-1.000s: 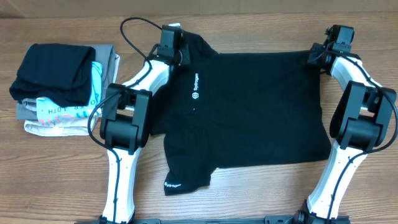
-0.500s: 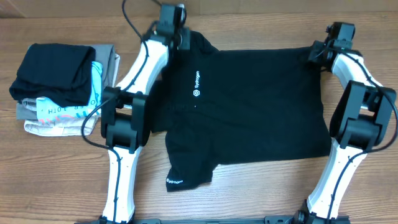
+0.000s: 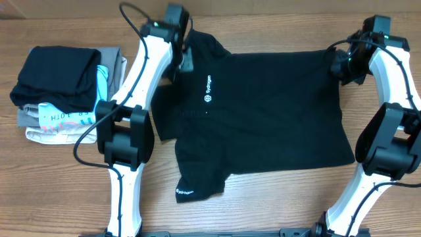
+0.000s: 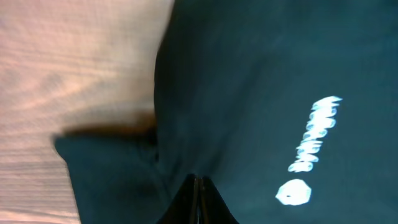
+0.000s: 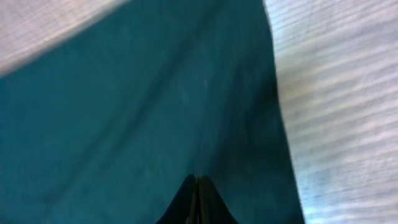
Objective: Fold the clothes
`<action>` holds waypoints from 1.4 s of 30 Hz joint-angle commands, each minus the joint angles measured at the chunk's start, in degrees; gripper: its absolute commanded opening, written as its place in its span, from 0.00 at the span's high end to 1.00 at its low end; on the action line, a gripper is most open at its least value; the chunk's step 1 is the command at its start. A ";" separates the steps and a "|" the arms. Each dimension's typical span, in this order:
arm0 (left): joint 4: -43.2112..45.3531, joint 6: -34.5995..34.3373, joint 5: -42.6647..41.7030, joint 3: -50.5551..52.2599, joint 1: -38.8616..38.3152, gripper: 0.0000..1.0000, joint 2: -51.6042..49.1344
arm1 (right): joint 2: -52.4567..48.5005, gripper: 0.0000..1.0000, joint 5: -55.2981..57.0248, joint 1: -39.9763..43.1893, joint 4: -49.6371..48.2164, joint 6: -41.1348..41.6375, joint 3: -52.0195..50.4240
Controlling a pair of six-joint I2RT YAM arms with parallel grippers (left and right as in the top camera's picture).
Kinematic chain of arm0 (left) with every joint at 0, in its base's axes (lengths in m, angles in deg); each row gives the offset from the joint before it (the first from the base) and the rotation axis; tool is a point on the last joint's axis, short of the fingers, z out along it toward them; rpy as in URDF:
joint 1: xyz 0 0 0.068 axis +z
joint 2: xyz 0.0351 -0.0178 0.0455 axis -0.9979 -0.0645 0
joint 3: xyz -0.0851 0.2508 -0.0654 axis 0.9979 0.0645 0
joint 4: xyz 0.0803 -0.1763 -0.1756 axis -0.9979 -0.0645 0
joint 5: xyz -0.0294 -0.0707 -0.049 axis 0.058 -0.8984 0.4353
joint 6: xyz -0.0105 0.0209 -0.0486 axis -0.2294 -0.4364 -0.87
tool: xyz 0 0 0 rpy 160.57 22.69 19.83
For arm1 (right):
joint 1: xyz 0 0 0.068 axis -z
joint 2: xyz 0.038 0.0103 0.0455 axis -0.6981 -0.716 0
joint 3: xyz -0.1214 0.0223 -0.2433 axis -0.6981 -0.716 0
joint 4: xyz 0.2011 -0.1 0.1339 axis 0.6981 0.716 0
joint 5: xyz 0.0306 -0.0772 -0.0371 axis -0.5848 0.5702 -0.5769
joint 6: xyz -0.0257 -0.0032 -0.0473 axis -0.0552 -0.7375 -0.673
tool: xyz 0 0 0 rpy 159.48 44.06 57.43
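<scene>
a: both jaw pairs?
b: closed tight. left gripper (image 4: pixel 198 182) at the shoulder of the black t-shirt (image 3: pixel 270 118), right gripper (image 5: pixel 196 182) at its hem corner. shirt lies spread on the table (image 3: pixel 276 210), logo (image 3: pixel 206 99) up.

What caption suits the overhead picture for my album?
The left gripper and right gripper hover over a black T-shirt spread on a table.

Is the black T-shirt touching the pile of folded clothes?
Apart. The overhead view shows bare table between the black T-shirt and the pile of folded clothes.
</scene>
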 commanded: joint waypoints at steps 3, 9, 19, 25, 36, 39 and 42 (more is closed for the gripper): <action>1.81 -2.05 0.13 9.18 0.70 0.96 -1.09 | -0.31 0.96 0.07 -0.20 -0.66 0.13 -4.79; 4.59 -2.01 0.74 11.30 1.42 0.96 -1.09 | -0.31 0.96 0.04 -0.20 -6.12 0.13 -10.51; 13.11 0.11 7.98 14.97 1.46 0.96 -1.22 | -0.52 0.96 0.02 -0.20 -20.35 0.20 -19.76; 21.33 2.99 8.26 17.33 1.49 0.96 -1.22 | -0.96 0.96 0.02 -0.20 -24.26 0.22 -21.42; 30.23 4.72 7.48 18.27 1.62 0.96 -2.19 | -0.98 0.96 0.07 -0.20 -34.97 1.70 -25.64; 30.64 4.94 7.85 18.27 2.40 0.96 -2.40 | -0.98 0.96 0.02 -0.20 -36.92 1.70 -25.64; 30.88 4.92 7.80 18.05 3.43 0.96 -2.25 | -0.79 0.90 -0.70 -0.20 -37.97 2.21 -25.09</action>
